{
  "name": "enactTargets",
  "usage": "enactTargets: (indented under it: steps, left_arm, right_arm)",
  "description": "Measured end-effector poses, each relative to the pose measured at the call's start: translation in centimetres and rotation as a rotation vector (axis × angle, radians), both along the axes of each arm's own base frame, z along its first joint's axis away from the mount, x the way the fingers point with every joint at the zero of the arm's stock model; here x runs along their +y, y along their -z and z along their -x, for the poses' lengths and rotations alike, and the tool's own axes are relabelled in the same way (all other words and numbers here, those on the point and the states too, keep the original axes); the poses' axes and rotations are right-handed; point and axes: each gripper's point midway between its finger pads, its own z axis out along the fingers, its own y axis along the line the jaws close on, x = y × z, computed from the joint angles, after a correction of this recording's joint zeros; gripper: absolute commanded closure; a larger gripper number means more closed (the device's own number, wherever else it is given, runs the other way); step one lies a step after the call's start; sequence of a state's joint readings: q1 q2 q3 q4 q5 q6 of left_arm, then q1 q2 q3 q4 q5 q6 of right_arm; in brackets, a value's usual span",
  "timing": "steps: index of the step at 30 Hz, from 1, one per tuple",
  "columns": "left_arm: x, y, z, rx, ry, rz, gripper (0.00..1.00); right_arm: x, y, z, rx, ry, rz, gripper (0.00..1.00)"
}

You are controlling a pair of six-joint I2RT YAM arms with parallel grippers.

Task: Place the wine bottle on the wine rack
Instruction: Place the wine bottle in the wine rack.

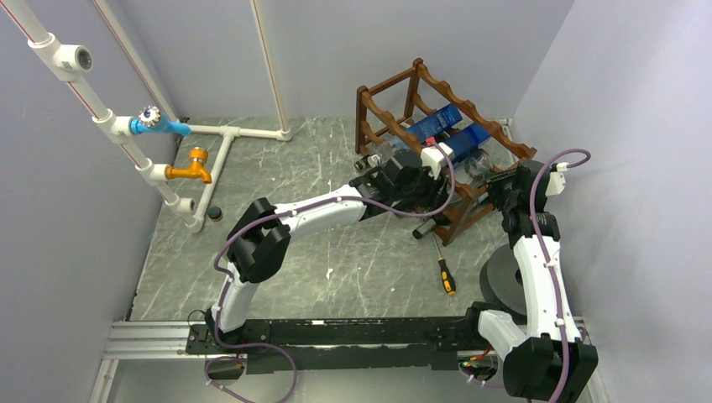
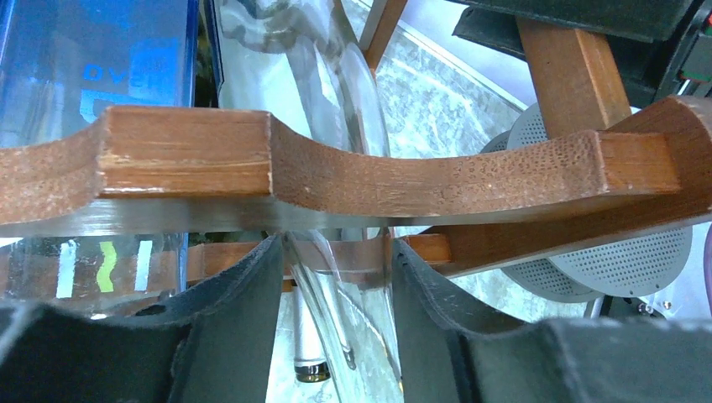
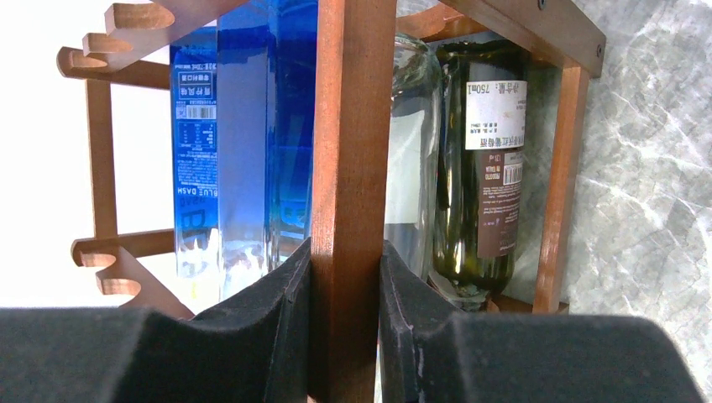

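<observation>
The wine rack [image 1: 472, 111], dark red-brown wood with wavy rails, stands at the back right and holds two blue bottles [image 1: 438, 123]. In the left wrist view a clear glass wine bottle [image 2: 351, 281] runs under a scalloped rail [image 2: 336, 172]. My left gripper [image 2: 336, 256] is part open around this bottle, and its dark pads [image 2: 243, 311] are on both sides of the glass. It reaches into the rack's near side [image 1: 407, 180]. My right gripper [image 3: 346, 256] is shut on an upright post of the rack [image 3: 353, 151], at the rack's right end [image 1: 502, 186].
Inside the rack, beside the post, stand a clear bottle [image 3: 413, 143] and a dark green labelled bottle [image 3: 477, 168]. A dark bottle neck [image 1: 425, 228] sticks out low. A screwdriver [image 1: 445, 274] and a grey perforated disc [image 1: 504, 284] lie nearby. White pipes with taps [image 1: 193, 165] stand at the left.
</observation>
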State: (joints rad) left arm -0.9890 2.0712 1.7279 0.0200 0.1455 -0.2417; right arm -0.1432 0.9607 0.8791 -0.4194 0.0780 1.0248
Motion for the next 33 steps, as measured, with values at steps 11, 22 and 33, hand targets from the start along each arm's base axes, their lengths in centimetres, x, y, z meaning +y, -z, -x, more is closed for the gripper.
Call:
enactTargets:
  steps: [11, 22, 33]
  left_arm:
    - [-0.1, -0.4, 0.6, -0.016, 0.012, -0.005, 0.22]
    - [1.6, -0.4, 1.9, 0.028, 0.01, -0.076, 0.13]
    - [3.0, 2.1, 3.7, 0.098, 0.018, -0.153, 0.44]
  right_arm:
    - [0.0, 0.0, 0.0, 0.0, -0.001, 0.0, 1.0]
    - [0.0, 0.0, 0.0, -0.003, -0.001, 0.0, 1.0]
    - [0.0, 0.0, 0.0, -0.008, -0.001, 0.0, 1.0]
